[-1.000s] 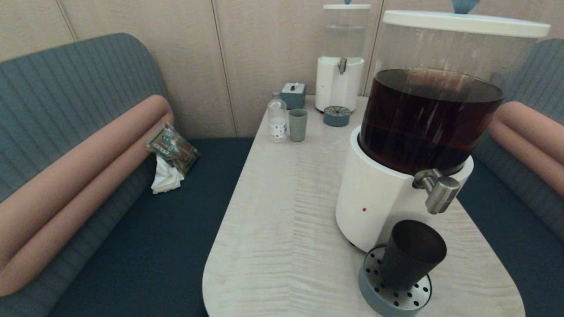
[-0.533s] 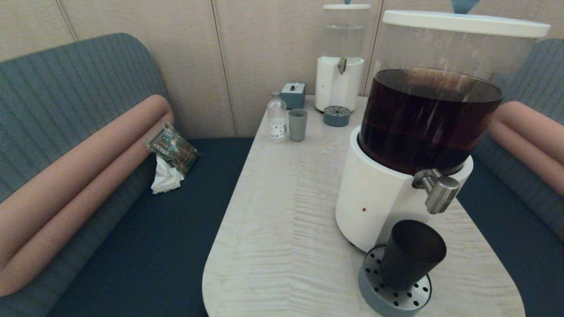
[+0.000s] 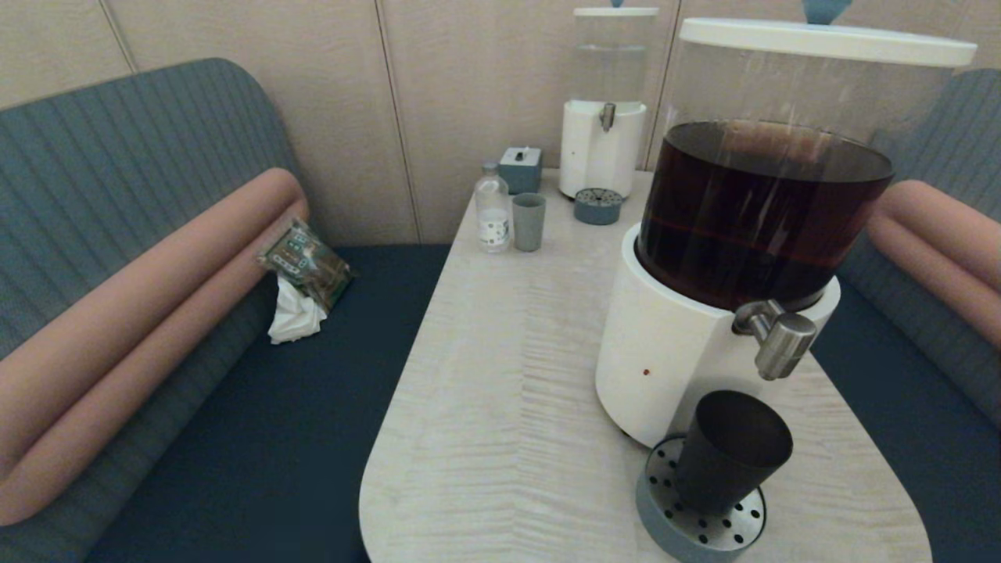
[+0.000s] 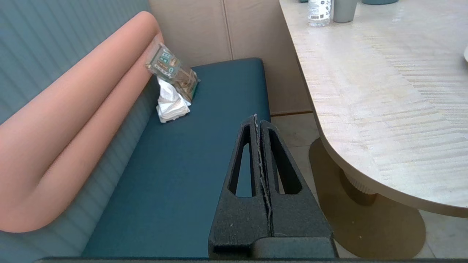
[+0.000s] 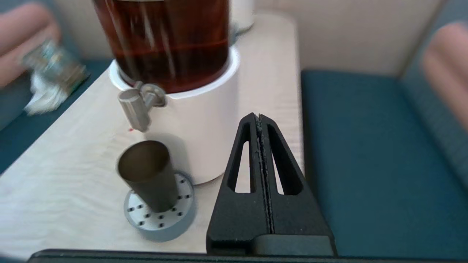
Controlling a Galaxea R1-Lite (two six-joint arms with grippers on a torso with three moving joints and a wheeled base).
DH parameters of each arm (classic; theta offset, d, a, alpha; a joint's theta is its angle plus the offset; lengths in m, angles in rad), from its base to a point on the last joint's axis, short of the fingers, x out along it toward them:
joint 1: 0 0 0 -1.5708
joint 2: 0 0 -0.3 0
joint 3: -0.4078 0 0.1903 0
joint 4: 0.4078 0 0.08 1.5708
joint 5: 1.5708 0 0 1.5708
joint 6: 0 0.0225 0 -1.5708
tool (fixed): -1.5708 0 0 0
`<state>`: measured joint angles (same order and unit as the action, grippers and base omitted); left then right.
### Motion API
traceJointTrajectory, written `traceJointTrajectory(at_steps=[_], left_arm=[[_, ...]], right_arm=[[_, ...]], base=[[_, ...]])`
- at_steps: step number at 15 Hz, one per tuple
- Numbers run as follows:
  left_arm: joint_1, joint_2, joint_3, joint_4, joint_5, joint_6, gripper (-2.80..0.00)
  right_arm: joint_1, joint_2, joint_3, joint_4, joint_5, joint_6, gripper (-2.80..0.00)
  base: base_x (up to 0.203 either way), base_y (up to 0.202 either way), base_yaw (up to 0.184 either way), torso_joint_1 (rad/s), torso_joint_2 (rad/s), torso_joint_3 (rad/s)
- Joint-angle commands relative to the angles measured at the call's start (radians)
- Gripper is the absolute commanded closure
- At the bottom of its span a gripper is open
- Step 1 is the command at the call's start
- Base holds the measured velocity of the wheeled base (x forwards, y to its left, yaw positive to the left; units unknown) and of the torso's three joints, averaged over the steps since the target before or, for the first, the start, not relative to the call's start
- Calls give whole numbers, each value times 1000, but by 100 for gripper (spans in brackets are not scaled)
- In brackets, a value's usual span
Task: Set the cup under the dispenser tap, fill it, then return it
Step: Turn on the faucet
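The right gripper (image 5: 259, 116) has its two black fingers pressed flat together, holding nothing. In the right wrist view its fingertips show over the table's right part, between the dispenser base and the table's right edge. The left gripper (image 4: 256, 117) is likewise closed and empty, poised over the left bench seat (image 4: 175, 175) beside the table's rounded end. Neither arm appears in the head view.

The cup (image 3: 731, 450), matte black and upright, stands on the round grey perforated drip tray (image 3: 665, 524) at about 5 o'clock on the table (image 3: 500, 391). Directly above it, toward 1 o'clock from its rim, the dispenser tap (image 3: 782, 344) juts from the white base of the large dispenser (image 3: 672, 360), whose clear tank holds dark brown liquid. The cup's inside looks dark; whether it holds liquid is hard to make out.

Toward 12 o'clock on the table stand a slimmer clear-liquid dispenser (image 3: 604, 148) with its own small drip tray (image 3: 598, 207), a grey box (image 3: 521, 168), a small clear bottle (image 3: 493, 211) and a grey-green tumbler (image 3: 529, 222) just beside the bottle. At 9 o'clock, on the left bench, a printed packet (image 3: 306, 262) leans on a white crumpled tissue (image 3: 294, 317).
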<state>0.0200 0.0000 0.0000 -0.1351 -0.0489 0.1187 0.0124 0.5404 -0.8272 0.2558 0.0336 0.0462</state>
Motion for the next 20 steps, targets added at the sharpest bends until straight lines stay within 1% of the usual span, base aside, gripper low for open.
traceJointTrajectory(at_steps=[1,3,6,9,11,13,14,17,18,20], left_arm=[[0,2,40,-1,0,0,0],[0,2,40,-1,0,1,0],[1,2,40,-1,0,1,0],[0,2,40,-1,0,1,0],[0,3,40,-1,0,1,0],[0,2,40,-1,0,1,0],[0,2,40,-1,0,1,0],[0,2,40,-1,0,1,0],[0,2,40,-1,0,1,0],[0,2,40,-1,0,1,0]], right_arm=[[14,174,-86,25,14,3,0],[37,239,-128,37,23,7,0],[63,301,-162,100,29,14,0],[82,380,-181,121,31,20,0],[88,461,-202,128,37,37,0],[89,552,-277,145,58,69,0],[89,588,-331,176,66,80,0],[121,684,-472,320,114,97,0],[137,704,-482,335,123,102,0],[155,736,-461,339,141,100,0]], base=[[0,0,0,0,0,0],[0,0,0,0,0,0],[0,0,0,0,0,0],[0,0,0,0,0,0],[0,0,0,0,0,0],[0,0,0,0,0,0],[0,0,0,0,0,0],[0,0,0,0,0,0],[0,0,0,0,0,0],[0,0,0,0,0,0]])
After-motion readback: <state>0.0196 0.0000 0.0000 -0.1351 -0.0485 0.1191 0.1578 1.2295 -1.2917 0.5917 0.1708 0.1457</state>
